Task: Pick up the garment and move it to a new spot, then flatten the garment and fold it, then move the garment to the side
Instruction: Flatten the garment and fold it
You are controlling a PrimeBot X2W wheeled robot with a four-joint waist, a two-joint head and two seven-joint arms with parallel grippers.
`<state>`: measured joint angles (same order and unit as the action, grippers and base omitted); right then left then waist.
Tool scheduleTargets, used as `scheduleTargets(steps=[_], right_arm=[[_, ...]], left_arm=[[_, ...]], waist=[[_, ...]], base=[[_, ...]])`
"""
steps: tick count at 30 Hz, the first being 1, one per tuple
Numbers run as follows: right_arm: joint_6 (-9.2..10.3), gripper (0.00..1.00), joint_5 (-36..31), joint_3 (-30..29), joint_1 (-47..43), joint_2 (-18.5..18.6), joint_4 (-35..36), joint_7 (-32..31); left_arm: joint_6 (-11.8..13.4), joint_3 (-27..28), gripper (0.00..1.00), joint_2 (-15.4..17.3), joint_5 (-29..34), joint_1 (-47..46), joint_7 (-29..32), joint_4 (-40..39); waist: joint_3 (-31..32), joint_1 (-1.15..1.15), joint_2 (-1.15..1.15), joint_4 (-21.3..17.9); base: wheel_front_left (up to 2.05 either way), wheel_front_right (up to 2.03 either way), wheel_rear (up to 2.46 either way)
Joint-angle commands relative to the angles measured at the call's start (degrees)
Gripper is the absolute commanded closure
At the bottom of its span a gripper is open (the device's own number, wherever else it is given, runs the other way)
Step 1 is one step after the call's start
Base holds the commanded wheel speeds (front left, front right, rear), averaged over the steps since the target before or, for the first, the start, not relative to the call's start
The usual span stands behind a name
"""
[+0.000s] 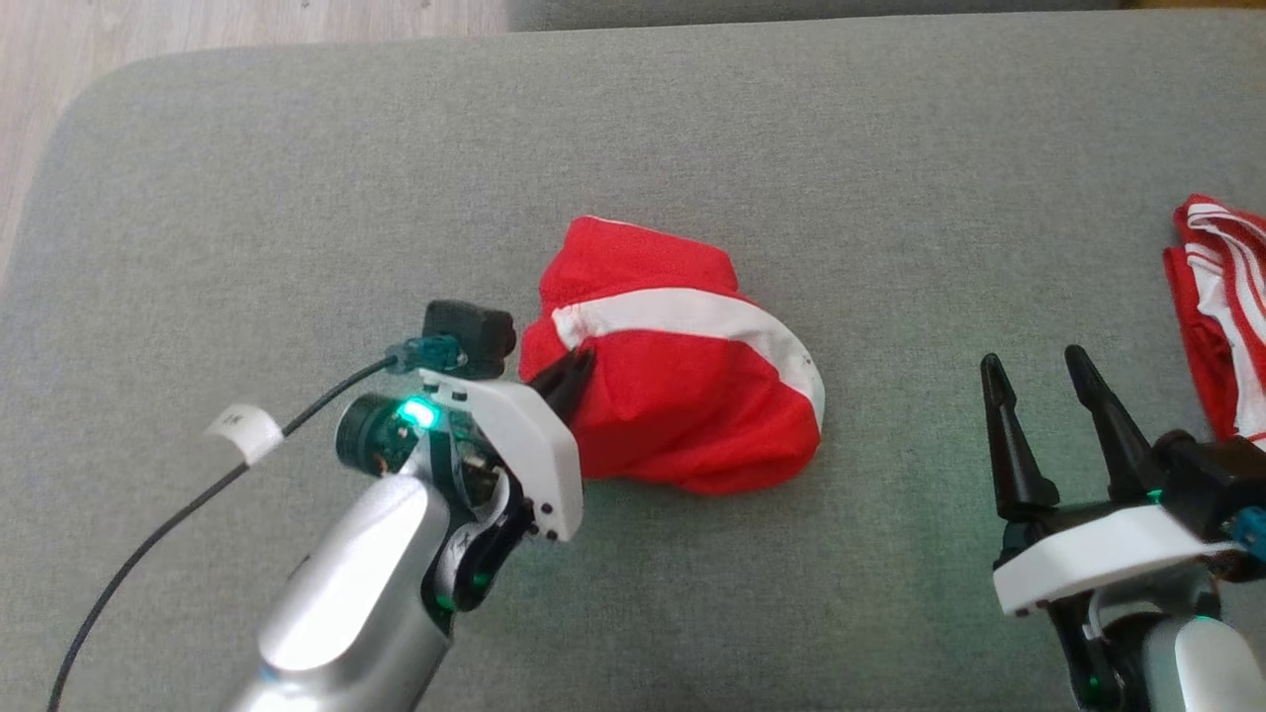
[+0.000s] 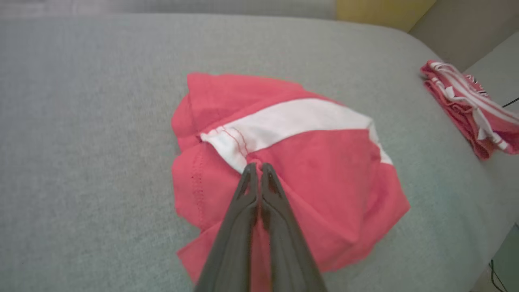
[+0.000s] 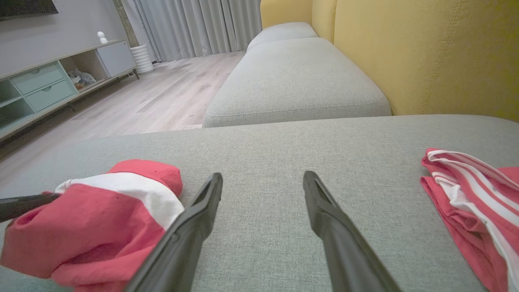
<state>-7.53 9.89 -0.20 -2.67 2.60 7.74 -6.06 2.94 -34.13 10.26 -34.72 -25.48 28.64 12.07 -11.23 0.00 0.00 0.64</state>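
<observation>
On the grey sofa cushion (image 1: 297,198), near its middle, the red garment (image 1: 682,396) with a white band lay crumpled in a heap. The left gripper (image 1: 579,364) reached into the heap's left edge. Its 2 dark fingers (image 2: 243,211) were pressed together on a pinch of cloth just below the white band, where the fabric puckered around the tips. The right gripper (image 1: 1033,358) hovered well apart to the right of the heap, its 2 fingers spread wide with bare cushion between them, holding nothing. Farther right, at the cushion's edge, a folded red-and-white striped cloth (image 1: 1221,307) rested.
</observation>
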Motion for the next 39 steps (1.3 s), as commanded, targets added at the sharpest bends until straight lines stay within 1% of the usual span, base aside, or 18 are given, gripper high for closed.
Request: scheduleTargets(steps=[1, 6, 8, 10, 13, 14, 16, 18, 23, 25, 27, 30, 34, 36, 37, 38, 39], right_arm=[[0.04, 0.0, 0.4, 1.3, 2.3, 0.3, 1.7, 0.6], [0.04, 0.0, 0.6, 1.0, 2.2, 0.3, 1.2, 0.8], [0.04, 0.0, 0.8, 0.8, 2.1, 0.3, 1.1, 0.8], [0.04, 0.0, 1.0, 0.7, 2.1, 0.3, 0.9, 0.9], [0.04, 0.0, 1.1, 0.3, 1.9, 0.3, 0.8, 1.0], [0.04, 0.0, 1.1, 0.3, 1.9, 0.3, 0.8, 1.0], [0.04, 0.0, 1.1, 0.1, 1.8, 0.3, 0.7, 0.9], [0.04, 0.0, 1.3, 0.1, 1.7, 0.3, 0.7, 0.8], [0.04, 0.0, 1.8, 0.1, 1.6, 0.3, 0.3, 0.7], [0.04, 0.0, 1.9, 0.0, 1.5, 0.3, 0.2, 0.6], [0.04, 0.0, 1.8, 0.1, 1.5, 0.3, -0.1, 0.4], [0.04, 0.0, 1.6, 0.4, 1.6, 0.3, -0.3, 0.3], [0.04, 0.0, 1.3, 0.7, 1.8, 0.3, -0.2, 0.1], [0.04, 0.0, 1.1, 0.8, 1.8, 0.3, 0.2, -0.1], [0.04, 0.0, 0.9, 0.8, 1.9, 0.3, 0.4, -0.1], [0.04, 0.0, 0.8, 0.8, 1.9, 0.3, 0.7, -0.1], [0.04, 0.0, 0.8, 0.9, 2.0, 0.3, 0.9, -0.2]], left_arm=[[-0.5, 1.9, 1.0, 0.7, 0.8, -3.0, -1.8, -3.3], [-2.6, 0.9, 1.0, -0.7, 2.1, -5.1, -6.3, -8.0], [-3.0, 0.7, 1.0, -1.3, 3.1, -6.2, -8.6, -10.0], [-2.9, 1.1, 1.0, -1.6, 4.1, -7.2, -10.8, -11.9], [-1.6, 2.5, 1.0, -0.9, 6.2, -8.0, -13.9, -15.1], [-1.6, 2.5, 1.0, -0.9, 6.2, -8.0, -13.9, -15.1], [0.0, 4.1, 1.0, 0.4, 7.0, -7.0, -15.0, -17.2], [2.2, 6.4, 1.0, 2.3, 7.2, -4.4, -15.3, -19.1], [8.6, 13.0, 1.0, 7.5, 5.6, 7.7, -15.0, -21.0], [10.0, 15.1, 1.0, 8.2, 3.7, 12.9, -15.5, -20.6], [10.8, 16.6, 1.0, 8.1, 1.8, 17.2, -16.4, -18.9], [10.7, 17.7, 1.0, 7.1, -0.9, 21.7, -17.7, -15.4], [8.6, 17.5, 1.0, 4.8, -3.9, 24.2, -19.8, -9.6], [7.5, 17.2, 1.0, 3.7, -4.3, 24.0, -21.6, -6.6], [6.9, 17.0, 0.84, 3.2, -4.6, 23.9, -22.0, -5.1], [6.6, 16.8, 0.0, 3.0, -4.8, 23.8, -22.2, -3.6], [6.5, 16.9, 0.0, 2.8, -4.6, 23.6, -23.1, -2.5]], waist=[[0.1, 0.0, 0.0, -0.1], [0.6, 0.0, 0.0, -0.2], [0.7, 0.0, 0.0, -0.1], [0.8, 0.0, 0.0, 0.0], [0.9, 0.0, 0.0, 0.5], [0.9, 0.0, 0.0, 0.5], [0.9, 0.0, 0.0, 0.8], [0.9, 0.0, 0.0, 1.1], [0.4, 0.0, 0.0, 1.8], [0.1, 0.0, 0.0, 2.2], [0.0, 0.0, 0.0, 2.6], [0.1, 0.0, 0.0, 3.0], [0.5, 0.0, 0.0, 3.2], [0.7, 0.0, 0.0, 3.3], [0.7, 0.0, 0.0, 3.2], [0.8, 0.0, 0.0, 3.1], [0.9, 0.0, 0.0, 3.0]], base=[[0.0, 0.0, 0.0], [0.0, 0.0, 0.0], [0.0, 0.0, 0.0], [0.0, 0.0, 0.0], [0.0, 0.0, 0.0], [0.0, 0.0, 0.0], [0.0, 0.0, 0.0], [0.0, 0.0, 0.0], [0.0, 0.0, 0.0], [0.0, 0.0, 0.0], [0.0, 0.0, 0.0], [0.0, 0.0, 0.0], [0.0, 0.0, 0.0], [0.0, 0.0, 0.0], [0.0, 0.0, 0.0], [0.0, 0.0, 0.0], [0.0, 0.0, 0.0]])
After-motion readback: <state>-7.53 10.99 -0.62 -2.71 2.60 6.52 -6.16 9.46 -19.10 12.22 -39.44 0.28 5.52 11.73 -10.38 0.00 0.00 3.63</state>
